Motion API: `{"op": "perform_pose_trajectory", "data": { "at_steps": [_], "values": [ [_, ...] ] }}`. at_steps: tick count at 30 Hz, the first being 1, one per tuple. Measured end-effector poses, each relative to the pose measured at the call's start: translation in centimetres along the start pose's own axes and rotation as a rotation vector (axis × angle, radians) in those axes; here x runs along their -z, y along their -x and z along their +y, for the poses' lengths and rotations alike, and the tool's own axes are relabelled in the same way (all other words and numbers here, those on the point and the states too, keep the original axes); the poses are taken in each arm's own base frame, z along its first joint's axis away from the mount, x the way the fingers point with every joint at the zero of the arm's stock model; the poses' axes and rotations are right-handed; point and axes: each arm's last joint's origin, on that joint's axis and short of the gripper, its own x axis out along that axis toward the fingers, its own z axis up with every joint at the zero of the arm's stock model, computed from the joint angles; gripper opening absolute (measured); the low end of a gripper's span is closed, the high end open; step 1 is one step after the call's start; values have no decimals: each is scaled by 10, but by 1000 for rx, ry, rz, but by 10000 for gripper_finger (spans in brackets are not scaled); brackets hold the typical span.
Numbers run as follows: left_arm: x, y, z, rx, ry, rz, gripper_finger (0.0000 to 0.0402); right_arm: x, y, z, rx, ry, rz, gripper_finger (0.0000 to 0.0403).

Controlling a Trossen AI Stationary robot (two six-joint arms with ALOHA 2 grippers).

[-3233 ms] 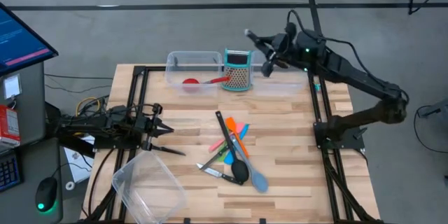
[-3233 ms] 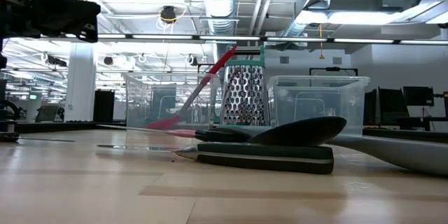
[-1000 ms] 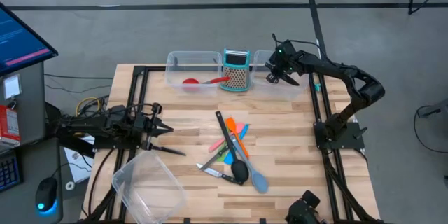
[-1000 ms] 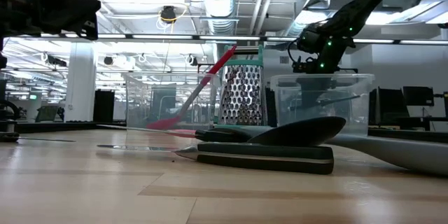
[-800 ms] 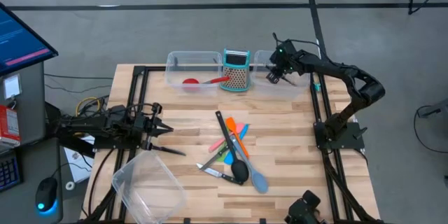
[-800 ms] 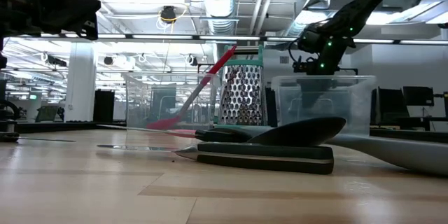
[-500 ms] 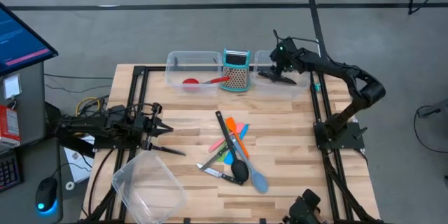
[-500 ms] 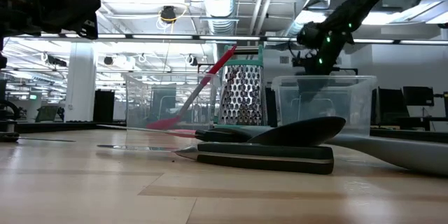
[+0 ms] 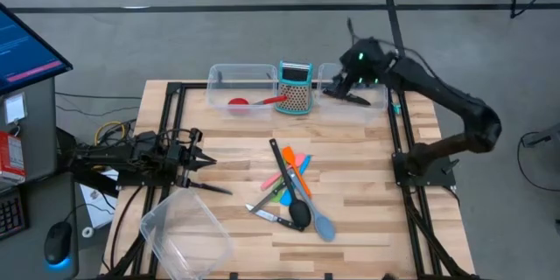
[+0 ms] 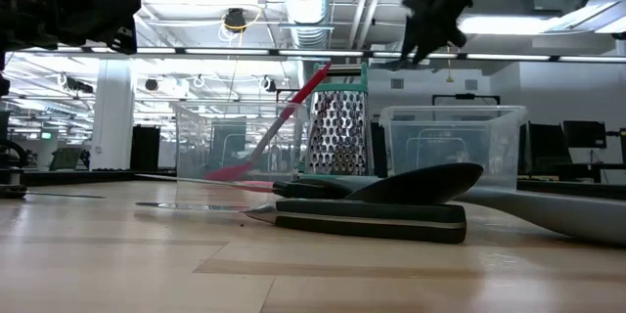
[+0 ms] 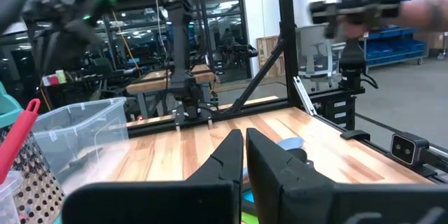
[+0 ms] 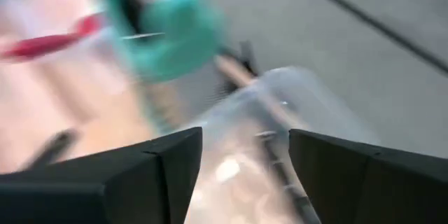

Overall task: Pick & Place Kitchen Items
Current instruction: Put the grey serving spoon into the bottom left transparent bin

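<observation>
Spread jaws mark the right gripper (image 9: 352,76), which hangs empty above the clear tub (image 9: 350,94) at the table's far right edge — in its wrist view both dark fingers (image 12: 140,175) stand well apart over the tub's rim. A dark utensil (image 9: 346,97) lies inside that tub.

Pressed together, the jaws of the left gripper (image 9: 213,161) hold nothing; that arm is held well above the table's left side, pointing toward the middle.

Next to the right tub stands the teal-framed grater (image 9: 297,87), and on its other side a second clear tub (image 9: 241,90) holds a red spoon (image 9: 254,101), its handle leaning up against the tub's wall beside the grater.

Most kitchen items lie heaped at the middle of the table (image 9: 367,175): a long black-handled knife (image 9: 282,168), orange (image 9: 303,171), pink (image 9: 278,175) and green (image 9: 282,196) spatulas, a black spoon (image 9: 299,212) and a grey-blue spoon (image 9: 320,224), with a small knife (image 9: 268,215) just beside them — several crossing and touching.

A third, empty clear tub (image 9: 185,234) sits tilted at the near left corner.
</observation>
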Motion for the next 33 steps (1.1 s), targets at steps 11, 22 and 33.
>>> {"op": "perform_pose_trajectory", "data": {
  "at_steps": [11,22,33],
  "values": [
    [1,1,6,-65,-8,9,3,63,-7,166,-108,80,197,204],
    [1,1,6,-68,-8,10,3,151,-65,268,-89,-26,375,259],
    [1,1,6,-68,-8,8,3,179,-90,295,-37,-12,428,260]
  ]
}}
